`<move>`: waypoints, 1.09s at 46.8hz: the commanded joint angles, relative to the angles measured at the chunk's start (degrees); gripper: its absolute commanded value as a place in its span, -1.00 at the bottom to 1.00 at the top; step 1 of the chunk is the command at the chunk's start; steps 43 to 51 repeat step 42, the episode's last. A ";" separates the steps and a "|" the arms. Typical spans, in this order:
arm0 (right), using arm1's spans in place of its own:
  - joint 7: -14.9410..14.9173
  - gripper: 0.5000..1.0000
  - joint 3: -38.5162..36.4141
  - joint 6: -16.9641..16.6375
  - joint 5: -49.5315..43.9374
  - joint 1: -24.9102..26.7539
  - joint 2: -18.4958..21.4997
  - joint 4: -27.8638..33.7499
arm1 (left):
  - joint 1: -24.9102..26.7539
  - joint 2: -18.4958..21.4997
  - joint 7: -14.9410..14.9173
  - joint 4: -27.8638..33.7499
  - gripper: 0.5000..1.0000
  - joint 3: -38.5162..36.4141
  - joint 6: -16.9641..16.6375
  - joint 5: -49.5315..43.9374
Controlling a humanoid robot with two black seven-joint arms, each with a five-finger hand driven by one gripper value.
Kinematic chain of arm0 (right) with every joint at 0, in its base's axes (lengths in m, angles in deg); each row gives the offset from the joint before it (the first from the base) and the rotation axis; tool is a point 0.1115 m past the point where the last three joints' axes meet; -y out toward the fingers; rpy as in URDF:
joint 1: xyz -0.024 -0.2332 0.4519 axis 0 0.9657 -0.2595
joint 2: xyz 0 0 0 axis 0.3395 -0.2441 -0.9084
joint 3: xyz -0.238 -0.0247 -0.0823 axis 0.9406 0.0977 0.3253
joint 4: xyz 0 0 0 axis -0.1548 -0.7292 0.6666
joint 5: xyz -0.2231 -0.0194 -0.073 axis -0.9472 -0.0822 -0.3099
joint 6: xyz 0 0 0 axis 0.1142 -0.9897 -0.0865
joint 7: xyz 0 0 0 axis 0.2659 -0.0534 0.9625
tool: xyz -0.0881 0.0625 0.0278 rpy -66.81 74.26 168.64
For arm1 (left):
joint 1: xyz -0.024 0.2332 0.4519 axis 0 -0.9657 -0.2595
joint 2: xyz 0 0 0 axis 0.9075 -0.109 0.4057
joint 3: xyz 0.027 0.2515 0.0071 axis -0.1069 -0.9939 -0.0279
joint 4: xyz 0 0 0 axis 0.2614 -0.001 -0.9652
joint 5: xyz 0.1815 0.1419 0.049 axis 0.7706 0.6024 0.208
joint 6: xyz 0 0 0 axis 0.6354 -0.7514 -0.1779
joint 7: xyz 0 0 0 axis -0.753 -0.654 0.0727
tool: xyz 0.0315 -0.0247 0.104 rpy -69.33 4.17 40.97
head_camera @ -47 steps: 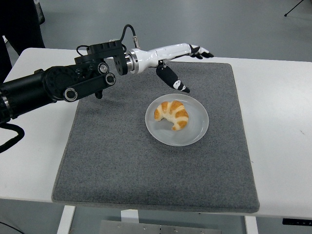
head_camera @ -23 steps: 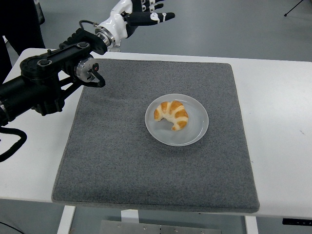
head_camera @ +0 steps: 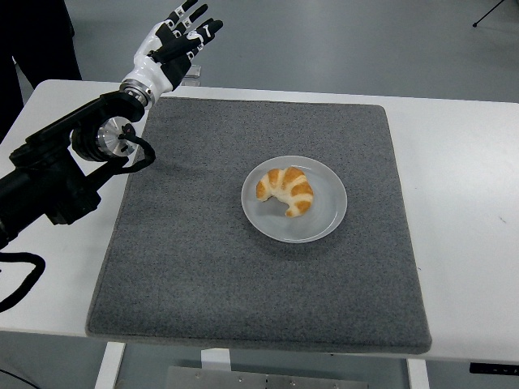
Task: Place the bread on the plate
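We see the bread [head_camera: 285, 190], a croissant, lying on the plate [head_camera: 324, 220] near the middle of the frame, resting wholly inside the rim, and the plate sits on the grey mat [head_camera: 203, 267] that covers most of the white counter [head_camera: 462, 211]. What has just changed is the left robot hand [head_camera: 174, 40]: a second ago it hung just above and to the left of the plate with its fingers loose, and half a second ago it had already lifted toward the top of the frame. Now it is in the upper left corner, past the mat's far edge and well apart from the plate, fingers [head_camera: 193, 18] spread and holding nothing. The bread has not shifted across these views. We judge the placing done and the arm simply retreating; the right arm does not show.
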 commanded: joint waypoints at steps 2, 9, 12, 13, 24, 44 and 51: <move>0.00 0.81 0.02 -0.01 0.00 0.00 0.00 0.02 | -0.67 1.09 -1.70 -0.18 0.98 0.04 0.27 -4.13; 0.00 0.81 -0.07 -0.10 0.18 0.00 0.00 0.02 | -0.85 2.06 -2.75 -2.46 0.98 0.05 1.33 -7.56; 0.00 0.81 0.10 -0.36 0.09 0.00 0.00 -0.07 | -1.37 2.06 -2.75 -4.48 0.99 0.05 2.90 -8.97; 0.00 0.82 0.10 -0.36 0.00 0.00 0.00 -0.07 | -1.63 1.97 -2.75 -5.27 0.99 0.13 3.87 -9.41; 0.09 0.81 0.28 -0.36 -0.09 0.18 0.00 -0.07 | -1.90 0.65 -2.49 -14.33 1.00 0.84 11.08 -11.17; 0.00 0.81 0.10 -0.28 0.00 0.18 0.00 -0.42 | -3.66 -4.89 4.45 -19.52 1.00 0.84 13.55 -11.52; 0.00 0.81 0.10 -0.28 0.00 0.18 0.00 -0.42 | -3.66 -4.89 4.45 -19.52 1.00 0.84 13.55 -11.52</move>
